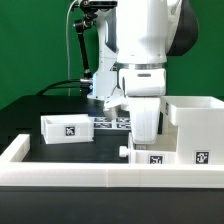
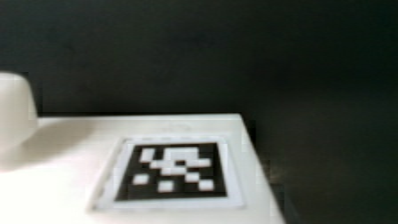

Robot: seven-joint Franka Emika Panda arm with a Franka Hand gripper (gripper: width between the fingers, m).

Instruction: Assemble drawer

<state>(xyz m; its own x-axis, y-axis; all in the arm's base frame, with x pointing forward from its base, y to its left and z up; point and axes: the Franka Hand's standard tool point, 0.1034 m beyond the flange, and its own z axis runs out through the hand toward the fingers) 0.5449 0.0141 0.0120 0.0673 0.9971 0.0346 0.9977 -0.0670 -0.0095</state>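
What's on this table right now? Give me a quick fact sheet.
gripper: low over the front tray, jaws unreadable
casing: large hollow box, exterior view's right
front tray: tagged, close beside the casing
second tray: exterior view's left, standing apart
marker board: flat, farther back
border wall: low, white, along the front

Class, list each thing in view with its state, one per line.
Drawer casing: upright, by the border wall.
Lone tray: upright on the table, untouched.
Knobbed tray: beside the casing, under the hand.
Hand: low over knobbed tray; grip unclear.
Marker board: flat on table.
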